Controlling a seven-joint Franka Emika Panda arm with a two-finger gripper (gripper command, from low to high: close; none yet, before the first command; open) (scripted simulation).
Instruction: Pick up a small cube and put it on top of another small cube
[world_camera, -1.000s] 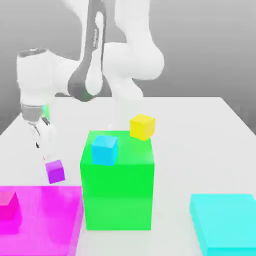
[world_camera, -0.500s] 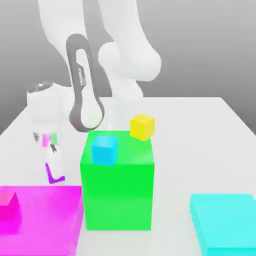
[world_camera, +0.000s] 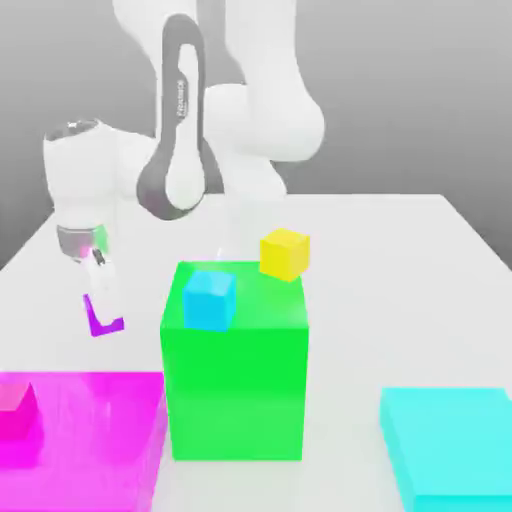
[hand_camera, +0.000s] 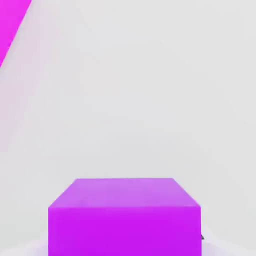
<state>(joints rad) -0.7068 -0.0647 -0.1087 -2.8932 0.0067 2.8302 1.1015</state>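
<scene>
The small purple cube (world_camera: 104, 328) hangs a little above the white table, at the exterior view's left, and my gripper (world_camera: 103, 306) is shut on it; its white fingers (world_camera: 104, 284) cover most of the cube. In the hand view the purple cube (hand_camera: 125, 216) sits close up between the jaws, with the table below it. The small hot-pink cube (world_camera: 15, 410) rests on the wide magenta slab (world_camera: 100, 430), nearer the front and further left than the gripper.
A big green block (world_camera: 235, 380) stands right of the gripper with a small blue cube (world_camera: 210, 298) on top. A small yellow cube (world_camera: 285, 253) sits on the block's back right corner. A cyan slab (world_camera: 450, 450) lies at the front right. The magenta slab's edge (hand_camera: 12, 25) shows in the hand view.
The gripper came down over the purple cube, shut on it, and has now risen slightly with the cube off the table.
</scene>
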